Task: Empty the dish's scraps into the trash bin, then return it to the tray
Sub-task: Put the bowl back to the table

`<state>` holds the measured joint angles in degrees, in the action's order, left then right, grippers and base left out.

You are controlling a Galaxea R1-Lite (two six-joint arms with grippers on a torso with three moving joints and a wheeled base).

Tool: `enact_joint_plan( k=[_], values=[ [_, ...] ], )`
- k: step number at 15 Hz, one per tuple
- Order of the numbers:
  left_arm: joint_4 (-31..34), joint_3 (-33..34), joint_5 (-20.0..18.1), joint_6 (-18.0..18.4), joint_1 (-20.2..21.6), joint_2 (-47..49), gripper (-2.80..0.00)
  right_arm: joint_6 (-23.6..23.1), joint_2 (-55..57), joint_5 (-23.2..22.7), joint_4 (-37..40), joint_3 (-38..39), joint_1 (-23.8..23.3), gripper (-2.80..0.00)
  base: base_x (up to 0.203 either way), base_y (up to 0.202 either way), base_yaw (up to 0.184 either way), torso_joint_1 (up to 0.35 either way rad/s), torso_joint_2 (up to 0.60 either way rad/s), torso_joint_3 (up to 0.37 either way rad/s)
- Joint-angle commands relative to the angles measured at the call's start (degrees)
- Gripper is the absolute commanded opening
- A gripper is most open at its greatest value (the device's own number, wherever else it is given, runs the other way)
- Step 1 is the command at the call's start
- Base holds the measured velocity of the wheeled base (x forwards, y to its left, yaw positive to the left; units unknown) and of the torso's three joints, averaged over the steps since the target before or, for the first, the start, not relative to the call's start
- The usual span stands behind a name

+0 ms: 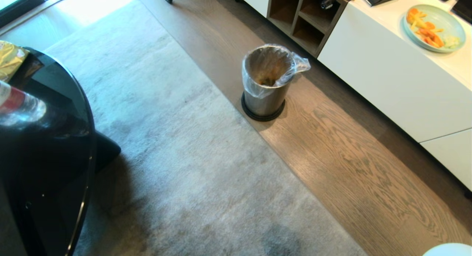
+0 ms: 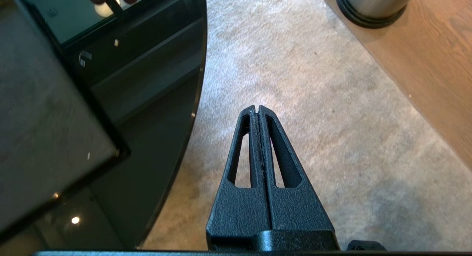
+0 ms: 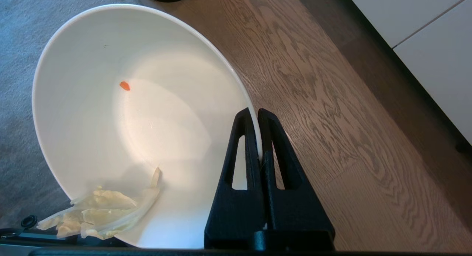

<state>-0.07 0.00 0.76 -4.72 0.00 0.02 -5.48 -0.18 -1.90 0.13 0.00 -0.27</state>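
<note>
Right wrist view: I see the right gripper [image 3: 257,114] pointing out over the wood floor [image 3: 332,101], its two black fingers clamped on the rim of the dish [image 3: 110,112], one inside the wall and one outside. The dish is tilted, and the scraps [image 3: 99,215] lie heaped against its lower wall, with one orange chip stuck higher up. In the head view only a sliver of the dish's rim shows at the bottom right corner.

The left gripper [image 2: 258,109] hangs over the grey rug [image 2: 295,82], just beside the black glass table [image 2: 147,101]; its fingers are pressed together on nothing.

The trash bin [image 1: 266,82] stands on the floor at the rug's edge, near the white counter [image 1: 387,75]. A blue-green plate [image 1: 434,27] of food sits on the counter's top.

No legible labels or writing.
</note>
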Motion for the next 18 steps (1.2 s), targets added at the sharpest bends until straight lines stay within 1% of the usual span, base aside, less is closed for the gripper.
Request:
enact_joint_plan(
  k=[1,2,8,18],
  values=[
    [-0.01,0.00,0.03,-0.02,0.00,-0.02,-2.80,-0.06,0.18,-0.03,-0.02,0.00,0.00,-2.80,-0.180,0.000,-0.002,0.005,0.00,0.004],
    [-0.09,0.00,0.03,-0.02,0.00,-0.02,-2.80,-0.06,0.18,-0.03,0.03,0.00,0.00,-2.80,-0.131,0.000,0.000,-0.002,0.00,0.004],
    [-0.01,0.00,0.03,-0.02,0.00,-0.02,-2.80,-0.06,0.18,-0.03,0.04,0.00,0.00,-2.80,0.000,0.000,0.000,0.001,0.00,0.026],
    [-0.01,0.00,0.03,-0.11,0.00,-0.02,-2.80,-0.06,0.18,-0.03,0.04,0.00,0.00,-2.80,0.000,0.000,0.000,0.001,0.00,0.193]
  ],
)
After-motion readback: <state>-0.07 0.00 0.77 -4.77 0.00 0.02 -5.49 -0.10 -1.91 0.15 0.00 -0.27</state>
